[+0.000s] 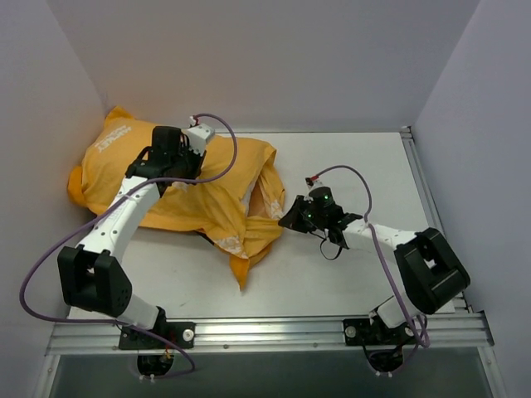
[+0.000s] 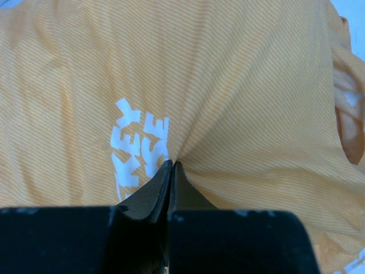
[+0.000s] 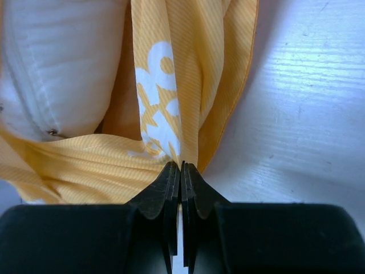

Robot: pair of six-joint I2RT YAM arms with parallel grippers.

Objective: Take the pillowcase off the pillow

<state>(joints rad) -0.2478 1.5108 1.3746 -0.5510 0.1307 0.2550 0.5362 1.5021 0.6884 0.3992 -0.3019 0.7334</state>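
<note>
Pillowcase (image 1: 207,203) is spread over the left half of the white surface (image 1: 348,269). It is orange-yellow, a soft cloth with a fine striped weave, heavily creased, and its far-left end is bunched against the wall (image 1: 41,124). The pillow (image 3: 63,63) is contained in it, only partly exposed at the open end: plump, white, quilted-looking, with a stitched seam down one side. Orange fabric is wrapped beside and beneath it.

Left fingers (image 2: 165,178) are closed, with a small pucker of the pillowcase pinched at the tips and creases radiating from them. White block letters (image 2: 140,145) are printed just beside the pinch.

Right fingers (image 3: 174,178) are closed on a narrow hanging fold at the open end, marked with white print (image 3: 159,97), with bare surface just beside it. A loose pointed tail of fabric is trailed toward the near edge.
</note>
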